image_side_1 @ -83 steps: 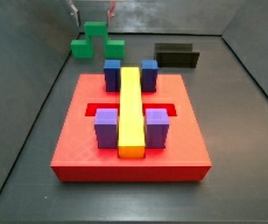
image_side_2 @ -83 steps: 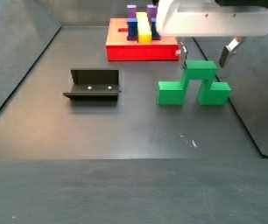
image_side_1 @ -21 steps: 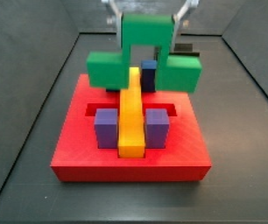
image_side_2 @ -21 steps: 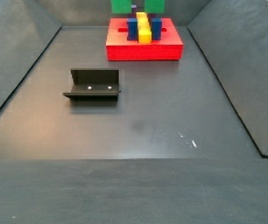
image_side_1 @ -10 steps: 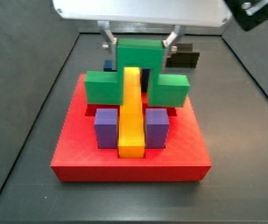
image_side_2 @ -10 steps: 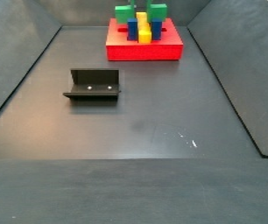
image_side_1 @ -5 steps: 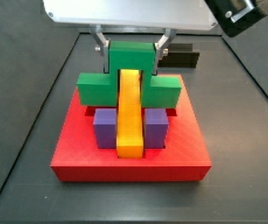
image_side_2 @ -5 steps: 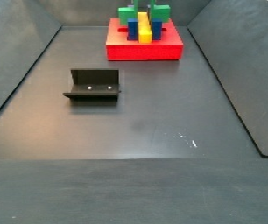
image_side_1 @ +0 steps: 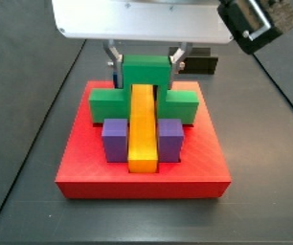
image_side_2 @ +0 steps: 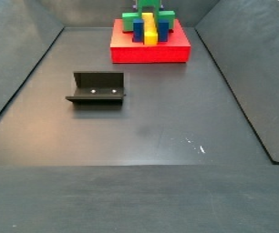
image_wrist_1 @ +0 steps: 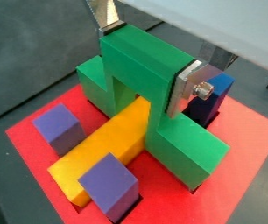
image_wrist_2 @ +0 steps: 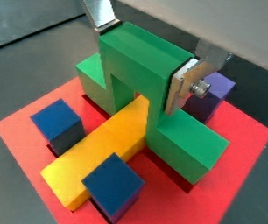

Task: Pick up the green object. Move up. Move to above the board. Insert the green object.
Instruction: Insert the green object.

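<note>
Hand clenched on green object's raised middle, straddling yellow bar on board; table open.

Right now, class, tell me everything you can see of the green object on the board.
The green object is a bright, smooth, plastic-looking piece: a tall middle cube flanked by two lower cubes, forming a bridge. It stands upright, straddling the yellow bar crosswise, its lower cubes down at the red board. The end effector is shut on the middle cube, one silver finger flat against its side. In a side view it sits behind the purple blocks.
</note>
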Robot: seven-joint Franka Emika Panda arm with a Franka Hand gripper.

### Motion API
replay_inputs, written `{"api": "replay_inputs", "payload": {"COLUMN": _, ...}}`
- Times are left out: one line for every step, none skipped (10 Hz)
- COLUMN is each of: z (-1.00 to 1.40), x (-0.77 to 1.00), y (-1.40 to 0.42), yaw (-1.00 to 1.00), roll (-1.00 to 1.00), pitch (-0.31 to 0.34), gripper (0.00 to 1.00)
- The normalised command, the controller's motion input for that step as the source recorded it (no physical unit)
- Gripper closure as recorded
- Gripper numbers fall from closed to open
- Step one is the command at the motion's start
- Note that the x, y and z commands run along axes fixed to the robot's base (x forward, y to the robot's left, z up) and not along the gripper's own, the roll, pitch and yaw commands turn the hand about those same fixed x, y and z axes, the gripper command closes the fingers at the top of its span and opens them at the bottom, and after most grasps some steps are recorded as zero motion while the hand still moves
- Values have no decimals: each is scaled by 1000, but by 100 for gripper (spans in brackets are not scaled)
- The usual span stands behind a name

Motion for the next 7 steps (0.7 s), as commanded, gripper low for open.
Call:
{"api": "replay_inputs", "payload": {"z": 0, "x": 0, "y": 0, "yaw": 0, "roll": 181, "pitch": -167, "gripper": 100}}
{"api": "replay_inputs", "payload": {"z": 31, "x": 0, "y": 0, "yaw": 0, "roll": 220, "pitch": -187, "gripper": 100}}
{"api": "replay_inputs", "payload": {"z": 0, "x": -14, "y": 0, "yaw": 0, "roll": 169, "pitch": -207, "gripper": 100}}
{"api": "replay_inputs", "payload": {"z": 0, "x": -49, "y": 0, "yaw": 0, "roll": 207, "pitch": -213, "gripper": 100}}
{"api": "replay_inputs", "payload": {"z": 0, "x": -117, "y": 0, "yaw": 29, "roll": 234, "pitch": -204, "gripper": 100}}
{"api": "replay_inputs", "payload": {"z": 0, "x": -157, "y": 0, "yaw": 86, "roll": 136, "pitch": -203, "gripper": 100}}
{"api": "replay_inputs", "payload": {"z": 0, "x": -177, "y": 0, "yaw": 86, "roll": 67, "pitch": -177, "gripper": 100}}
